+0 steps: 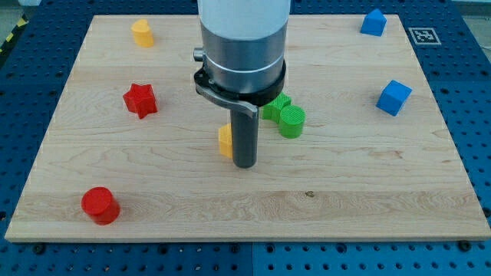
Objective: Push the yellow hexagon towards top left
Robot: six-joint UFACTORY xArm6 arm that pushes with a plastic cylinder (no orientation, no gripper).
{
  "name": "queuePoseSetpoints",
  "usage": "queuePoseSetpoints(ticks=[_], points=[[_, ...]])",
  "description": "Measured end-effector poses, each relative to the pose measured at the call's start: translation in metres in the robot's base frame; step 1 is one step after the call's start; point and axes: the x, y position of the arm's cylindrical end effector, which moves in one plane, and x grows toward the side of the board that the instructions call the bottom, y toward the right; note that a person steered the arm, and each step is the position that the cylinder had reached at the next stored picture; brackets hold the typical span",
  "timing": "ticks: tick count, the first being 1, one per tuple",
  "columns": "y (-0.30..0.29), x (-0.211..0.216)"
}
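My tip [245, 164] rests on the wooden board [153, 199] near its middle. A yellow block [225, 141] sits right against the rod's left side, partly hidden by it, so its shape is hard to make out. A second yellow block [142, 33] stands near the view's top left. The arm's grey body hides the board above the rod.
Two green blocks [285, 115] touch each other just right of the rod. A red star [140, 100] lies at the left, a red cylinder [100, 205] at the bottom left. Blue blocks stand at the top right [373, 22] and right [393, 97].
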Motion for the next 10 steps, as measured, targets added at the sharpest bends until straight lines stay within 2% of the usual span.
queuePoseSetpoints(ticks=[3,5,10], points=[[-0.005,0.000],[-0.012,-0.020],[-0.023,-0.035]])
